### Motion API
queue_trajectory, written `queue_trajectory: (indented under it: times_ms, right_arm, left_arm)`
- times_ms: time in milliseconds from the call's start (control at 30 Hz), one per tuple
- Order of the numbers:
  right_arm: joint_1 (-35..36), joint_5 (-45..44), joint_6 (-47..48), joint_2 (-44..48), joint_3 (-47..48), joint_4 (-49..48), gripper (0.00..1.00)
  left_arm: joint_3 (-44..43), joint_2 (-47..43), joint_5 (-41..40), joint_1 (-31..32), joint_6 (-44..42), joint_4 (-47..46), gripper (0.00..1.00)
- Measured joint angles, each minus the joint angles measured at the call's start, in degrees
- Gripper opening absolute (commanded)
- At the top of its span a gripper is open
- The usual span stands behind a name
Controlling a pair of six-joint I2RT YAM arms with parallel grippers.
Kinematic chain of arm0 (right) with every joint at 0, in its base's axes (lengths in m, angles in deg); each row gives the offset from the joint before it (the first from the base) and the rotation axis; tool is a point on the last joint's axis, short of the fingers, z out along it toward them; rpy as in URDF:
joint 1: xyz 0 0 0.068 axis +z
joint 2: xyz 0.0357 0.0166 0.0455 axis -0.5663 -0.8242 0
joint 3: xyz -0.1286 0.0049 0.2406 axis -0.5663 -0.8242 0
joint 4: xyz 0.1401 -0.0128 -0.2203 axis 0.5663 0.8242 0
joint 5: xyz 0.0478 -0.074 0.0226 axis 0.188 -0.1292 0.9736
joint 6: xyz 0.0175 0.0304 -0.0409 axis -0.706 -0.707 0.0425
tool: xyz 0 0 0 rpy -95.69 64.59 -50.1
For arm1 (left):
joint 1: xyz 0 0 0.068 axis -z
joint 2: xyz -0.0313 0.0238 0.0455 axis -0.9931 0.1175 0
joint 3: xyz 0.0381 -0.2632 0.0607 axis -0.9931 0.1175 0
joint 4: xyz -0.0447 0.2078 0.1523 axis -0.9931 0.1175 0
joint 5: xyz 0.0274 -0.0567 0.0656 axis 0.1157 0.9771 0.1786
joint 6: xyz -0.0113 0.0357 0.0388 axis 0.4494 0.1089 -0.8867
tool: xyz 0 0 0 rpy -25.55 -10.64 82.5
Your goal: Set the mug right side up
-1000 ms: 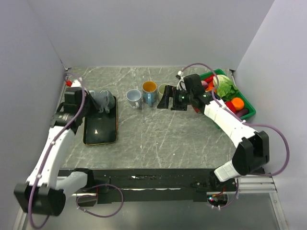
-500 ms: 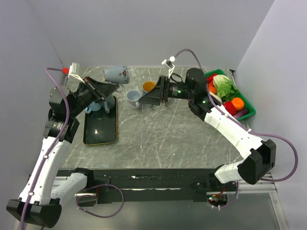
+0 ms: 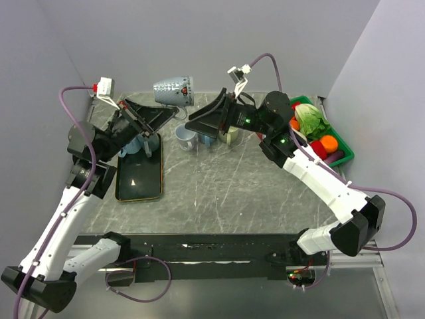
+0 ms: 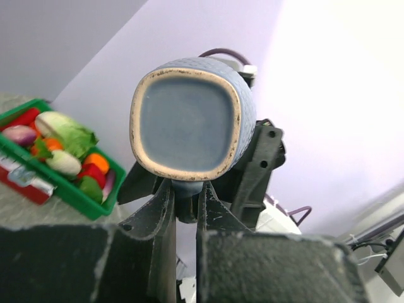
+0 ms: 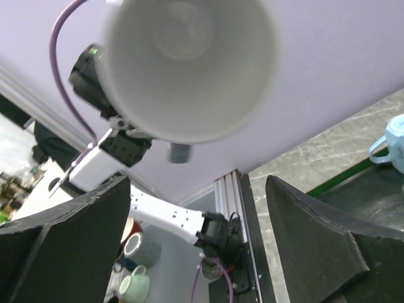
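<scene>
Judged half done: left claw [image 3: 174, 111] clenched on the handle of the mug [image 3: 174, 90], held sideways in the air at 11 o'clock over the table [image 3: 232, 193], right claw [image 3: 196, 125] spread empty at its mouth; uprighting and set-down remain.

We see the left gripper [image 3: 170, 111] holding the grey mug [image 3: 172, 90] on its side, above the table [image 3: 219, 193]; the right gripper [image 3: 194, 127] hangs near it, jaws spread; a black tray [image 3: 139, 183] lies at left.
</scene>
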Motion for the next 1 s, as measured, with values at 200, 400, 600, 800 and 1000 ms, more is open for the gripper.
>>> queue_trajectory:
  times_ms: [200,400,600,800,1000]
  right_arm:
    - [0.81,-4.66,0.94,1.66,-0.59,0.02,0.8]
    - [1.97,-7.26,2.19,3.58,-0.55,0.07,0.68]
    - [2.78,-8.5,2.56,3.63,-0.39,1.16,0.45]
    - [3.45,-10.88,2.67,3.32,0.85,2.97,0.42]
    - [4.24,-12.2,1.79,3.04,0.85,2.6,0.4]
  left_arm:
    - [2.43,-0.04,-2.51,2.82,1.99,-6.05,0.01]
    - [3.28,0.0,-4.15,4.61,2.1,-6.36,0.01]
    - [3.3,-0.02,-5.16,5.46,1.29,-6.54,0.01]
    - [4.5,-0.17,-6.45,6.45,1.29,-7.93,0.01]
    - [5.57,-0.24,-8.02,7.45,1.31,-9.64,0.01]
